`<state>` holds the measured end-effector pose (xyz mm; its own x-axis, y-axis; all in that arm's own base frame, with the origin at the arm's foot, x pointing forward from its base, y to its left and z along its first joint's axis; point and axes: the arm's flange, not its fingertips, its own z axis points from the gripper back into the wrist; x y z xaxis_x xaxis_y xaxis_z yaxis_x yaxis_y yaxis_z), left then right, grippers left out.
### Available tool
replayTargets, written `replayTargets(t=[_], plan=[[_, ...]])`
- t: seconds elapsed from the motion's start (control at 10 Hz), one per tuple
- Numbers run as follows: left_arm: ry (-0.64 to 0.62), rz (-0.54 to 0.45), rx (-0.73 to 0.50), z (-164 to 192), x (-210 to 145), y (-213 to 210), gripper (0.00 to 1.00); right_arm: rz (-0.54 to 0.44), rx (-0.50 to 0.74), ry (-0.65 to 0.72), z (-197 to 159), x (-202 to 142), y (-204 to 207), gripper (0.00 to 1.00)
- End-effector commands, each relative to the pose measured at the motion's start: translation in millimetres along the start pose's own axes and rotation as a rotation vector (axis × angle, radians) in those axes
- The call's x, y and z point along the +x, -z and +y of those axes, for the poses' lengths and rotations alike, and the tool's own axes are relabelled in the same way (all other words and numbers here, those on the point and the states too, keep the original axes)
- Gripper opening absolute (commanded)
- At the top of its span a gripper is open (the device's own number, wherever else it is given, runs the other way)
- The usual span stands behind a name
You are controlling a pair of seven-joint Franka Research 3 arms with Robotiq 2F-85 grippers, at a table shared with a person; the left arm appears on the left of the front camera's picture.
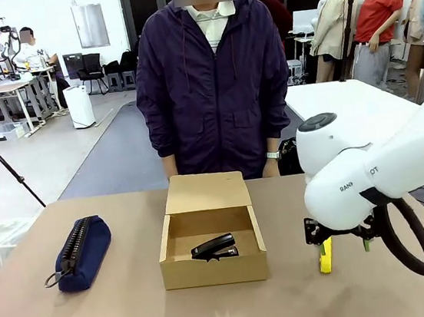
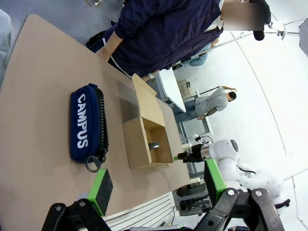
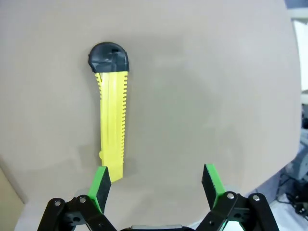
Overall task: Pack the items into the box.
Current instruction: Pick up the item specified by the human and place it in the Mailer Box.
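Two sets of jaws stand wide and empty: the right gripper over the yellow utility knife, which lies right of the box; the left gripper aloft to its left. Inside the box (flap up) rests the black stapler; a navy pencil case lies left.

Matt cardboard box; ridged plastic knife; fabric case

The right arm hides part of the utility knife.

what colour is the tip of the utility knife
Black, on the yellow utility knife; shows best in the right wrist view.
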<state>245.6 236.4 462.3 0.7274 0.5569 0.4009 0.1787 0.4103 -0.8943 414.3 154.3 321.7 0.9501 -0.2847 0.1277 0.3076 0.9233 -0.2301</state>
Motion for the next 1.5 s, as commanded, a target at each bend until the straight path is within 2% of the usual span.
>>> replayTargets(t=[0.0, 0.2, 0.3, 0.5, 0.8, 1.4], plan=[[0.012, -0.013, -0.024, -0.4, 0.6, -0.5, 1.0, -0.014, 0.036, 0.092, 15.2, 10.4, 9.7, 1.0], [0.012, -0.013, -0.024, -0.4, 0.6, -0.5, 1.0, -0.031, 0.082, 0.195, 6.3, 13.5, 8.8, 1.0], [0.012, -0.013, -0.024, -0.4, 0.6, -0.5, 1.0, 0.017, 0.03, 0.076, 5.7, 6.2, 13.2, 1.0], [0.012, -0.013, -0.024, -0.4, 0.6, -0.5, 1.0, 0.009, 0.055, 0.125, 1.2, 13.3, 13.5, 1.0], [0.012, -0.013, -0.024, -0.4, 0.6, -0.5, 1.0, 0.054, 0.328, 0.243, -1.2, 33.8, 21.7, 1.0], [0.012, -0.013, -0.024, -0.4, 0.6, -0.5, 1.0, 0.01, 0.316, 0.163, 3.2, 47.8, 33.1, 1.0]])
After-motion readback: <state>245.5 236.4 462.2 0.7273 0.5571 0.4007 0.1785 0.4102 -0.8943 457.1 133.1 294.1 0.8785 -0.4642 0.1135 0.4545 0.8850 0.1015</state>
